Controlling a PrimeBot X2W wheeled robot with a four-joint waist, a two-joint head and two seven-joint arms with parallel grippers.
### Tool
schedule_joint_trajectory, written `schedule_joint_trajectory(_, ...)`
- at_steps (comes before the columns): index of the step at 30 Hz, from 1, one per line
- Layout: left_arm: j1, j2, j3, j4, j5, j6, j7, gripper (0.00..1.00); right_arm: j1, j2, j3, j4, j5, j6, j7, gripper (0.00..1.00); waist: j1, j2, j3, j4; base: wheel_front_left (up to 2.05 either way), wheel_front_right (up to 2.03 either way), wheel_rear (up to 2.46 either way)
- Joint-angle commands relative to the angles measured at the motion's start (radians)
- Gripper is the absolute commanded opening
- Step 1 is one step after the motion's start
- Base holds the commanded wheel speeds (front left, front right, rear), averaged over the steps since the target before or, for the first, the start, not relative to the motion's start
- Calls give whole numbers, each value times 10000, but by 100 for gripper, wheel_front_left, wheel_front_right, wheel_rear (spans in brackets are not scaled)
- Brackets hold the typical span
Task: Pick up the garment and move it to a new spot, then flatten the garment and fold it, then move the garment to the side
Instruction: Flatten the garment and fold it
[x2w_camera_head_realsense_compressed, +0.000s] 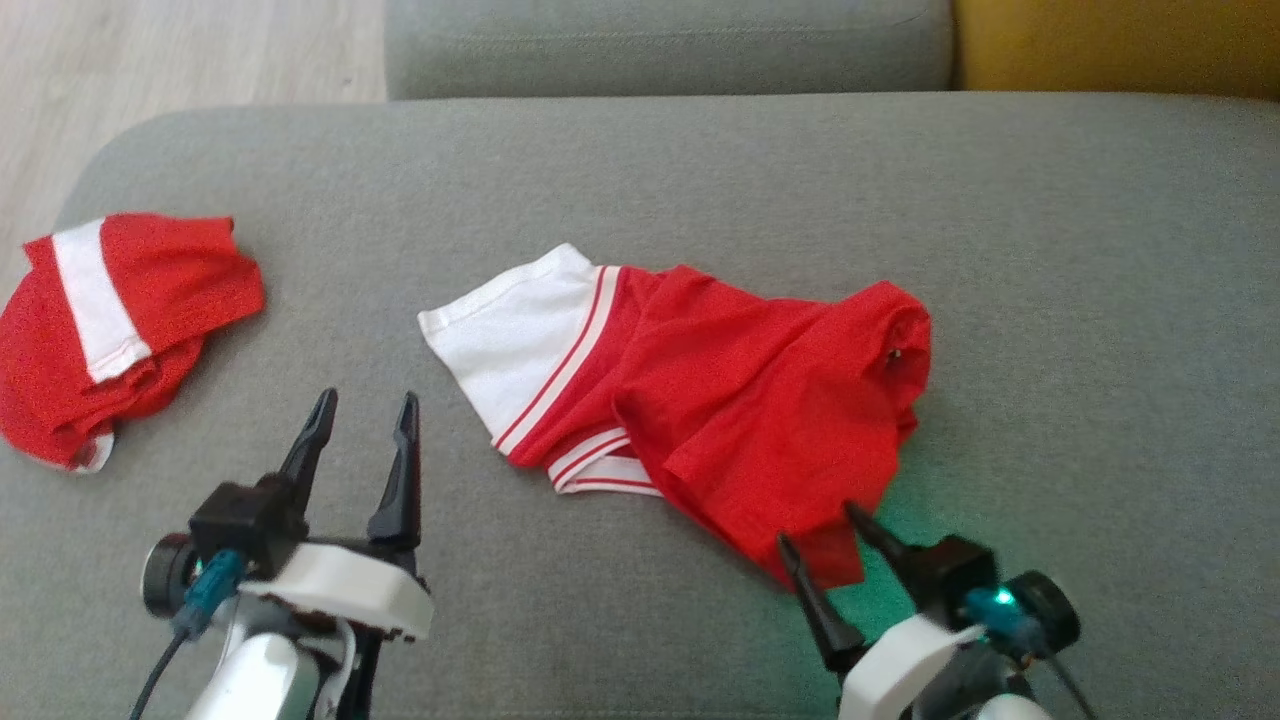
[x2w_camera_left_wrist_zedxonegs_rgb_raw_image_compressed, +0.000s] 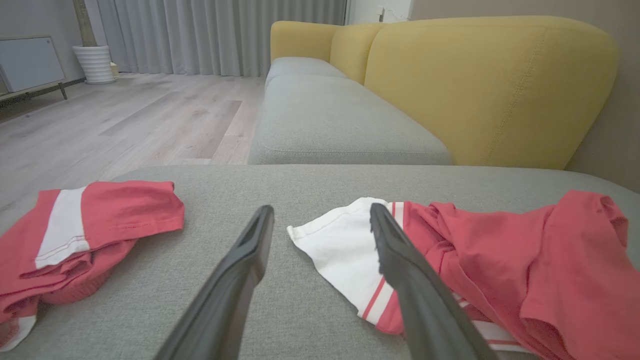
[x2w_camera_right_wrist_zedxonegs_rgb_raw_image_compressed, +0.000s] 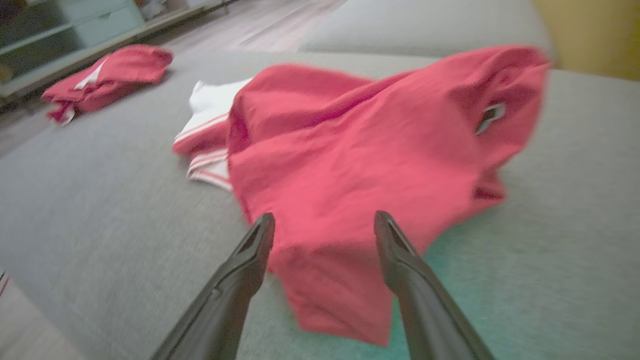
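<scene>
the red and white garment (x2w_camera_head_realsense_compressed: 740, 400) lies crumpled in the middle of the grey sofa seat (x2w_camera_head_realsense_compressed: 700, 170). the right claw (x2w_camera_head_realsense_compressed: 818, 525) is wide apart at its near red corner, gripping nothing. the left claw (x2w_camera_head_realsense_compressed: 366, 400) is apart too, near the white end. a second red cloth (x2w_camera_head_realsense_compressed: 110, 330) lies well apart on the left.

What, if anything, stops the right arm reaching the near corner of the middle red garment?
Likely nothing, so yes: the right arm has its jaws open at the red garment's near corner, with nothing between them on the grey cushion.
</scene>
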Motion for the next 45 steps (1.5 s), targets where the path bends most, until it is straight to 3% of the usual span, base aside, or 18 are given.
schedule_joint_trajectory(1,-621,76,355,-269,34,-37,-86,100,-595,-208,421,-58,-149,75,18,100,0,0,192,211,0,0,0)
schedule_joint_trajectory(6,-981,-152,286,-172,103,-149,-119,100,-1066,-304,1001,1212,-526,75,1,100,0,0,499,525,0,0,0)
schedule_joint_trajectory(7,-1019,-180,295,-156,112,-162,-123,100,-1131,-286,997,1344,-514,75,-21,91,0,0,537,549,0,0,0)
schedule_joint_trajectory(8,-1050,-200,310,-139,121,-176,-127,100,-1204,-269,982,1427,-522,75,-57,38,0,0,569,562,0,0,0)
schedule_joint_trajectory(9,-1075,-219,332,-126,127,-188,-131,100,-1275,-250,942,1463,-499,75,-105,0,0,0,604,566,0,0,0)
schedule_joint_trajectory(18,-1189,-371,408,-98,314,-232,-145,100,-1726,-125,153,668,-205,75,-581,0,0,0,778,406,0,0,0)
schedule_joint_trajectory(26,-1282,-505,545,-148,482,-361,-147,100,-2192,-4,-1734,-107,616,75,-575,0,0,0,884,303,0,0,0)
schedule_joint_trajectory(33,-1413,-689,574,-117,615,-530,-148,100,-3218,15,-3373,1037,1871,75,-651,0,0,0,1098,457,0,0,0)
schedule_joint_trajectory(41,-1623,-892,711,-145,783,-708,-148,100,-4740,-30,-4934,3080,2037,75,-974,0,0,0,1528,589,0,0,0)
schedule_joint_trajectory(42,-1651,-914,738,-150,806,-730,-148,100,-4925,-103,-5048,3333,2021,75,-1022,12,0,0,1569,590,0,0,0)
schedule_joint_trajectory(43,-1673,-936,765,-154,831,-751,-148,100,-5095,-144,-5141,3569,2031,75,-1076,100,0,0,1605,589,0,0,0)
schedule_joint_trajectory(45,-1694,-978,815,-151,880,-793,-148,100,-5357,-193,-5191,3943,2077,75,-1212,100,0,0,1643,580,0,0,0)
